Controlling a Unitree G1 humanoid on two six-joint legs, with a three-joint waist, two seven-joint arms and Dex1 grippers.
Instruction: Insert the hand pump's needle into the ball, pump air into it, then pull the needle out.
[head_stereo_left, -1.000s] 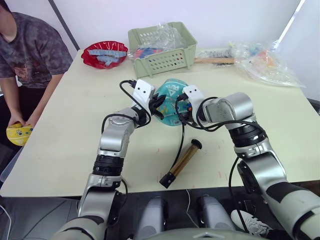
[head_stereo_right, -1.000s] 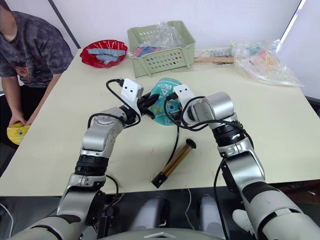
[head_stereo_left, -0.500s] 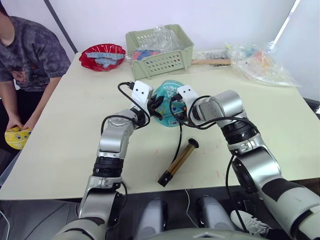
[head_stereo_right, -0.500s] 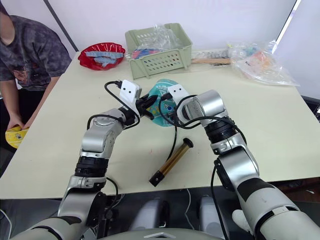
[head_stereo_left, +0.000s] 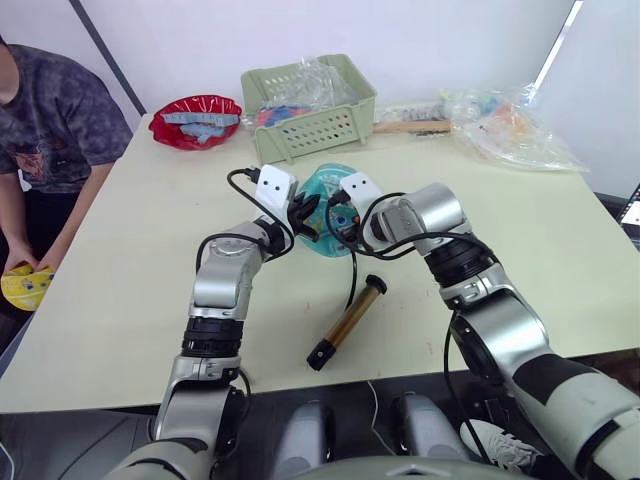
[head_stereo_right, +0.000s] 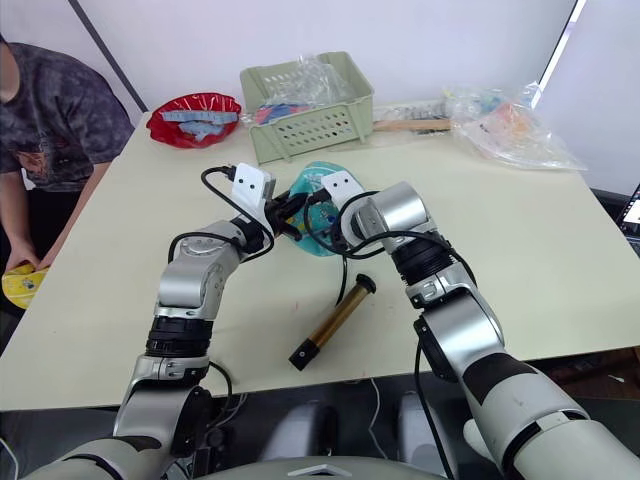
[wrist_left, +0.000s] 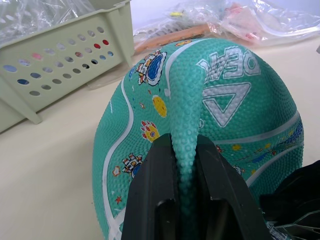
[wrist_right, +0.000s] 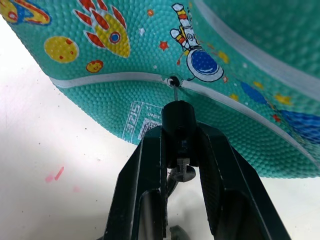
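The teal ball (head_stereo_left: 328, 190) sits soft and partly collapsed near the table's middle. My left gripper (wrist_left: 187, 155) is shut on a pinched ridge of the ball's skin. My right gripper (wrist_right: 180, 142) is shut on the black needle holder at the hose tip, right against the ball's near side. The thin metal needle (wrist_right: 174, 89) has its tip in the ball's valve hole on a white seam. The hand pump (head_stereo_left: 347, 322), gold-bronze with black ends, lies on the table in front of the ball. Its black hose (head_stereo_left: 354, 273) runs up to my right gripper.
A green basket (head_stereo_left: 305, 105) with plastic-wrapped items stands behind the ball. A red dish (head_stereo_left: 197, 120) lies at the far left, clear plastic bags (head_stereo_left: 505, 130) at the far right. A person (head_stereo_left: 45, 130) sits at the table's left edge, holding a small yellow ball (head_stereo_left: 27, 285).
My right gripper has moved left, closer in against the ball, carrying the needle holder. The camera has shifted. The left gripper keeps its hold on the ball.
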